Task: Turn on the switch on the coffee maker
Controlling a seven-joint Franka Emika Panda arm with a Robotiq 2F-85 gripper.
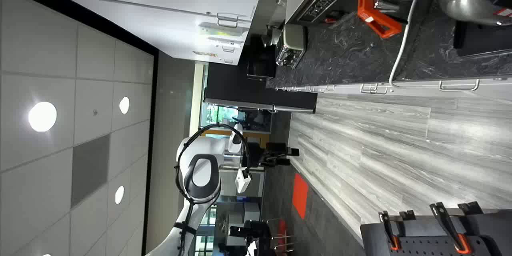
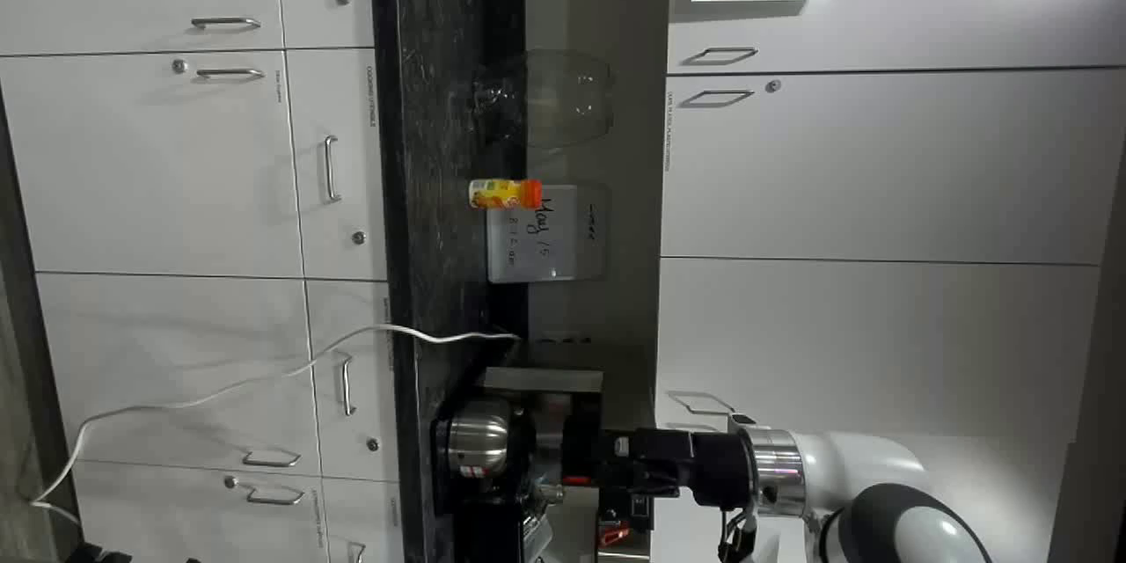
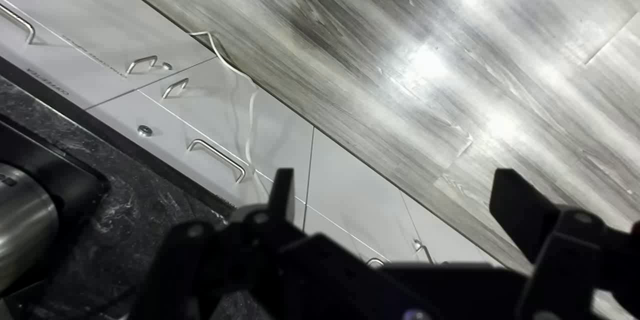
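Both exterior views lie on their sides. The coffee maker shows as a steel carafe [image 2: 479,440] on a black base with a dark body, partly behind my gripper. The steel carafe [image 1: 466,8] is cut off at the top right corner in an exterior view. In the wrist view the carafe [image 3: 22,225] is at the lower left edge, outside my fingers. I cannot make out the switch in any view. My gripper [image 3: 393,180] is open and empty, fingers wide apart, pointing down. It is in the air in both exterior views [image 1: 290,157] [image 2: 609,471].
A white cord [image 2: 387,330] hangs over the edge of the dark counter [image 2: 440,149]. An orange-capped bottle [image 2: 505,193] and a glass jar [image 2: 563,97] stand farther along it. An orange tool [image 1: 378,18] and a toaster [image 1: 291,46] are on the counter. Upper cabinets [image 2: 880,167] overhang it.
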